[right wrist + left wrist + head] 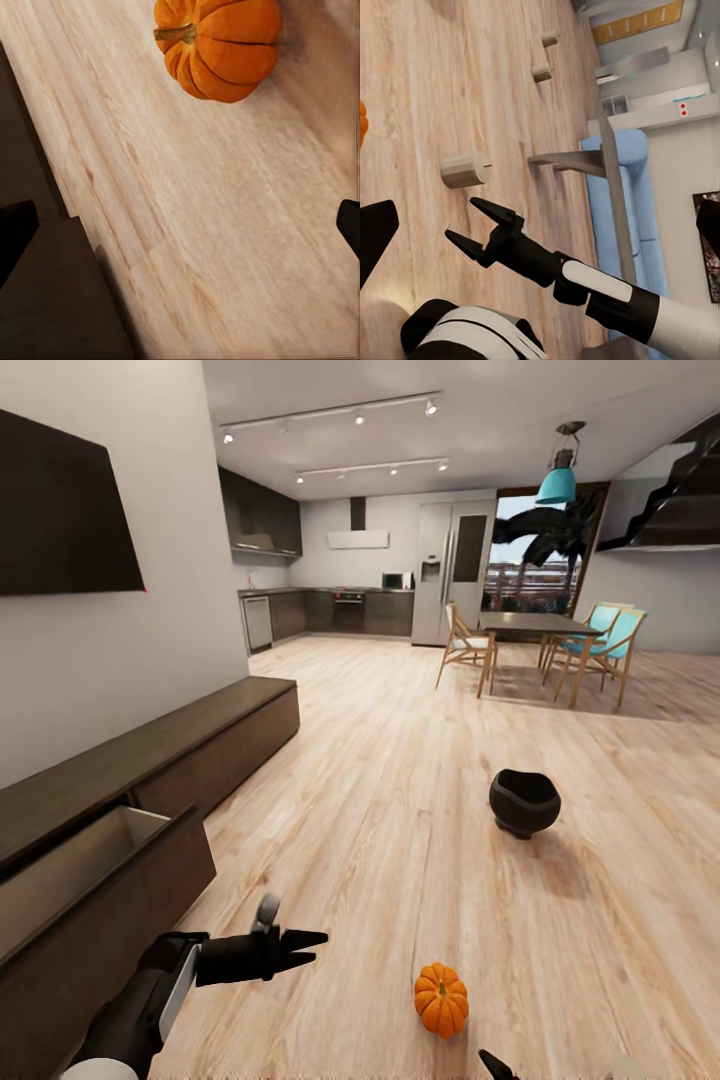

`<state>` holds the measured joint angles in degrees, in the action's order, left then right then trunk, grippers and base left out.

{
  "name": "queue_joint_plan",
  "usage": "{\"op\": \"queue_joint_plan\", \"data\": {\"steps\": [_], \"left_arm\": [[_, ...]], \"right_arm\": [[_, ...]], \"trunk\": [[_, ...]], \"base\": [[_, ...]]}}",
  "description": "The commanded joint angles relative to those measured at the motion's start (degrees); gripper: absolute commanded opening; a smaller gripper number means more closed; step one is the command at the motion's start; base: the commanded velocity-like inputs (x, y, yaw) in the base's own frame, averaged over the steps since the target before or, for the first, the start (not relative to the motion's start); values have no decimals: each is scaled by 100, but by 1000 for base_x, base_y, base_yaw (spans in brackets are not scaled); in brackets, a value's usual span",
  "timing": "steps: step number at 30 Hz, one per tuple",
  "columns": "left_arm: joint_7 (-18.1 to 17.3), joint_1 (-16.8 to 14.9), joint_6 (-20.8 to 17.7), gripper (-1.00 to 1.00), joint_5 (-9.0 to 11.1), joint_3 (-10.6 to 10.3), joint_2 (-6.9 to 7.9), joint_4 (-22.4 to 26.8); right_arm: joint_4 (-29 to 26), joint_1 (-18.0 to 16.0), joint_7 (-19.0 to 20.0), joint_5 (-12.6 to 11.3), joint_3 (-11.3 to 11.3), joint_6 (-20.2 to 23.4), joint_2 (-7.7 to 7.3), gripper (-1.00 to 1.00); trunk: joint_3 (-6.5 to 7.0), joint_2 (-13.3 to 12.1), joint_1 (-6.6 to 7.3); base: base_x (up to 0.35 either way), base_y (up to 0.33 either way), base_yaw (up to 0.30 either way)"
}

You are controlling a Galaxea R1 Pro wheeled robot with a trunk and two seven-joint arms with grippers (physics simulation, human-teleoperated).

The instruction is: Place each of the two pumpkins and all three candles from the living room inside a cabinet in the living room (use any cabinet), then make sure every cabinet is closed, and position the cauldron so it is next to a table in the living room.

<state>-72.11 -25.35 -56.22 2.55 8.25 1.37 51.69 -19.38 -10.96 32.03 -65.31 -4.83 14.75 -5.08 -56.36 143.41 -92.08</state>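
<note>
Left gripper (305, 948) was open, empty; left wrist view caught three candles (465, 169); head view had pumpkin (441, 1000) right of it. Right gripper (472, 225) spread.

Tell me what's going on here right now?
Nothing is being held. The left gripper hangs open beside the cabinet, whose near drawer stands pulled out. A pumpkin lies on the floor in front of the robot, the cauldron farther off. Three candles lie loose on the floor too.
</note>
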Motion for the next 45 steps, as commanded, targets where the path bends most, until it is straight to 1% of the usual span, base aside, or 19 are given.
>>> {"op": "queue_joint_plan", "data": {"steps": [1, 4, 5, 8, 9, 13, 15, 18, 21, 26, 45], "left_arm": [[-5, -3, -56, 100, 22, 1, -1, 0], [-5, -1, -62, 100, 25, 1, 19, -1], [-5, 0, -63, 100, 26, 1, 24, -1], [-5, 0, -64, 100, 26, 1, 26, -1], [-5, 0, -64, 100, 26, 1, 31, -1], [-19, -2, -64, 100, 26, 1, 45, 2], [-108, -2, -64, 100, 26, 1, 47, 0], [-329, 2, -59, 100, 20, -3, 53, 6], [-432, 1, -56, 100, 18, 0, 56, 8], [-456, -2, -56, 100, 8, 1, 57, 8], [-455, 2, -55, 100, -17, 1, 52, 8]], "right_arm": [[2, -6, 5, -60, -26, 61, 1, 100], [-15, -106, -126, -389, -25, 83, -39, 100], [-18, -157, -225, -563, -21, 86, -66, 100], [-38, -199, -382, -745, -13, 81, -90, 100], [-35, -204, -402, -763, -8, 74, -93, 100], [-3, -212, -381, -786, 10, 58, -98, 100], [1, -213, -361, -763, 14, 48, -98, 100], [4, -213, -356, -748, 21, 17, -97, 100], [4, -214, -353, -771, -4, -12, -73, 100], [4, -214, -333, -789, -16, -16, -65, 100], [5, -214, -320, -797, -18, -16, -60, 100]], "trunk": [[-28, 4, -1], [-95, 8, -9], [-117, 9, -11], [-183, 13, -19], [-205, 15, -22], [-294, 20, -32], [-338, 23, -37], [-338, 23, -37], [-338, 23, -37], [-338, 23, -37], [-338, 23, -37]], "base": [[0, 0, 0], [0, 0, 0], [0, 0, 0], [0, 0, 0], [0, 0, 0], [0, 0, 0], [0, 0, 0], [0, 0, 0], [0, 0, 0], [16, 1, 0], [151, 42, 0]]}}
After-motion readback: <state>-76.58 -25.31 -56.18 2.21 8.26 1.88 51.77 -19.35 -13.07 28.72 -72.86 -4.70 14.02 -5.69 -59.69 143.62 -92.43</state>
